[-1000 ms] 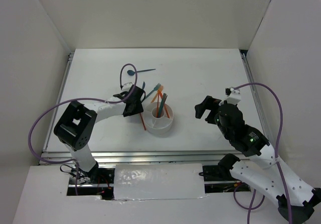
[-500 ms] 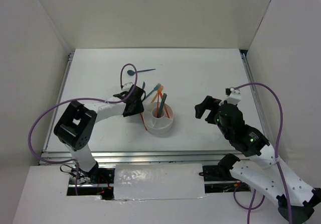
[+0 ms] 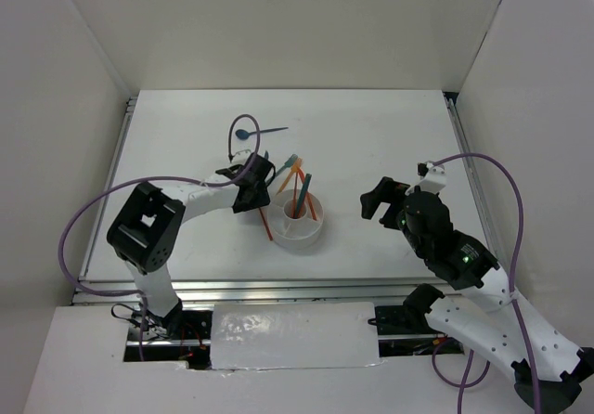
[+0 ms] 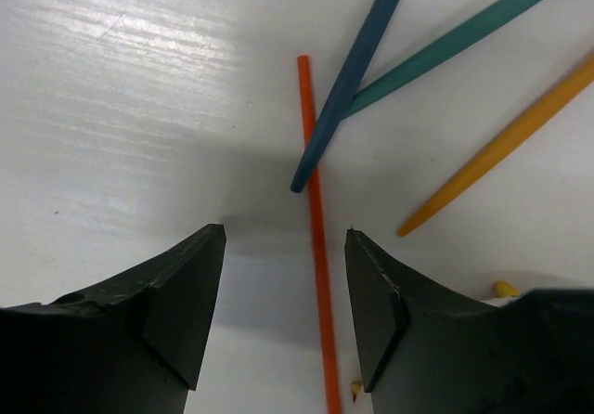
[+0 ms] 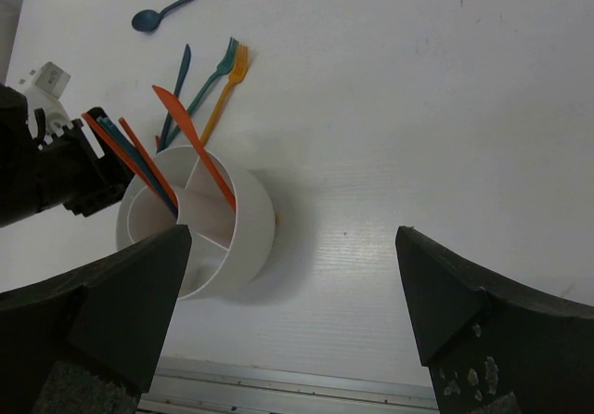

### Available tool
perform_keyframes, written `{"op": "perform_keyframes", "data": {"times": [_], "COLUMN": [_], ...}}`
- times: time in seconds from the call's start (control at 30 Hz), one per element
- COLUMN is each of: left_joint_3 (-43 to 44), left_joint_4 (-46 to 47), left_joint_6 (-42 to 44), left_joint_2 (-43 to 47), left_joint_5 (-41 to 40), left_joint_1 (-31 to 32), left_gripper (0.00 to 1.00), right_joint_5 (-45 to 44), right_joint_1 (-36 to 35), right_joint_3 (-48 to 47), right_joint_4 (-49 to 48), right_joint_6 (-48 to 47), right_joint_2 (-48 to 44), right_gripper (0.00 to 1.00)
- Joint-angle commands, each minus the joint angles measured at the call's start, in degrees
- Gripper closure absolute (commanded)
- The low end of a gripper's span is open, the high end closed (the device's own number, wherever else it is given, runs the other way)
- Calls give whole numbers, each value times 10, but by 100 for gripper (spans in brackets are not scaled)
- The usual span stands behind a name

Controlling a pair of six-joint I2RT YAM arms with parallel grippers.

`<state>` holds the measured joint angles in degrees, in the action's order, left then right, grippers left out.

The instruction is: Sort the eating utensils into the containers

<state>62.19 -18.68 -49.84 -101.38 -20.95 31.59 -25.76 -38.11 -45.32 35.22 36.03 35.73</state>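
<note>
Left gripper [image 4: 286, 237] low over the table [image 4: 139, 108], jaws apart, gripping nothing. Orange chopstick [image 4: 320, 275] lies flat between the two fingers, nearer one of them; contact cannot be told. A dark blue utensil [image 4: 348, 71] crosses its far end. White holder [image 3: 299, 238] sits just beside this gripper, with several utensils standing inside. Right gripper [image 3: 376, 200] is well apart on the holder's other side, jaws wide, empty.

I see both arms as white shells with black joint housings, the left arm [image 3: 190, 200] and the right arm [image 3: 483, 326], each trailing a purple cable [image 3: 62, 239]. A small green light [image 3: 463, 258] glows on the right one. The left gripper [image 4: 286, 236] and right gripper [image 5: 292, 233] have matte black wedge fingers
</note>
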Motion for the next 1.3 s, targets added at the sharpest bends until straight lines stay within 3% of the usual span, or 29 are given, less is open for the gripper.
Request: {"op": "perform_keyframes", "data": {"times": [0.0,0.43,0.63,0.8,0.9,1.13,1.27], "left_joint_3": [11,5,-26,-54,-61,-87,-74], "left_joint_4": [-24,-72,-66,-45,-39,-14,-21], "left_joint_6": [-15,-31,-32,-23,-14,23,61], "left_joint_2": [-12,-16,10,36,49,94,122], "left_joint_5": [-25,-61,-59,-55,-51,-34,-38], "left_joint_1": [6,2,-7,-21,-37,-93,-120], "left_gripper": [33,46,60,55,60,96,100], "right_joint_5": [-1,7,13,16,12,30,19], "right_joint_1": [-5,-5,-5,-5,-5,-5,-5], "right_joint_3": [0,-2,8,1,3,15,3], "right_joint_4": [-17,-30,-42,-41,-41,-51,-45], "right_joint_6": [4,1,3,2,-1,-1,-3], "right_joint_2": [-1,8,12,19,15,11,18], "right_gripper": [0,0,0,0,0,0,0]}}
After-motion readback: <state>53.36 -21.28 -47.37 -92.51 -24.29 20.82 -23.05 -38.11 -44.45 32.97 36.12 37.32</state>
